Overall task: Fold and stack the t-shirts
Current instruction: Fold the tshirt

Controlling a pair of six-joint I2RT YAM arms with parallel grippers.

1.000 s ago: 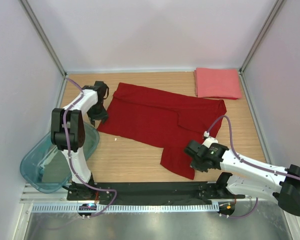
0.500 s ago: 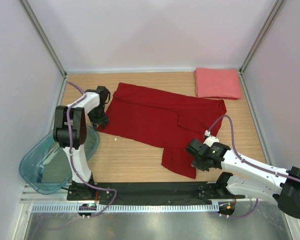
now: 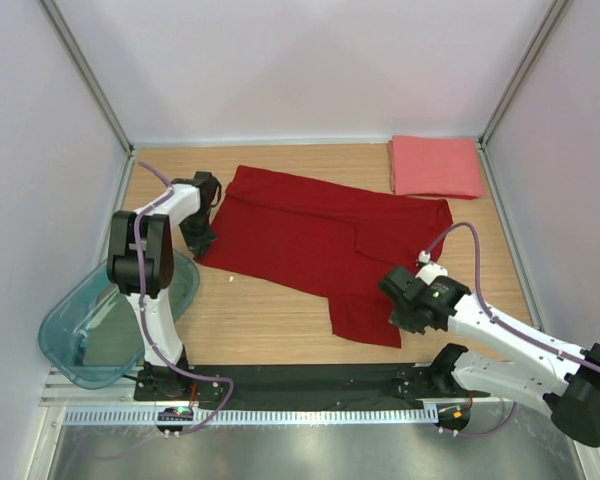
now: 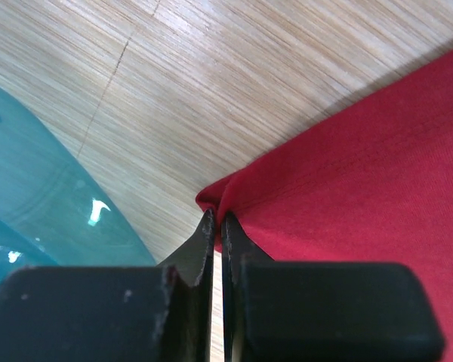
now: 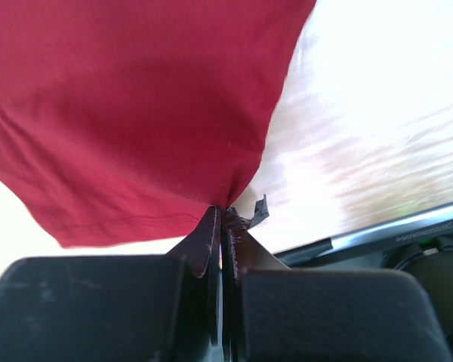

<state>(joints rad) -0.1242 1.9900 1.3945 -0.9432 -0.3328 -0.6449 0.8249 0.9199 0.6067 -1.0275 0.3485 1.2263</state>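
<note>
Corners of the spread, creased dark red t-shirt [image 3: 310,235] sit pinched in closed left gripper [image 4: 216,221] and, seemingly, right gripper [image 5: 220,216].

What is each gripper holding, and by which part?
Both hold the dark red t-shirt: left gripper pinches its corner beside the teal bin, right gripper pinches the edge of its near flap.
</note>
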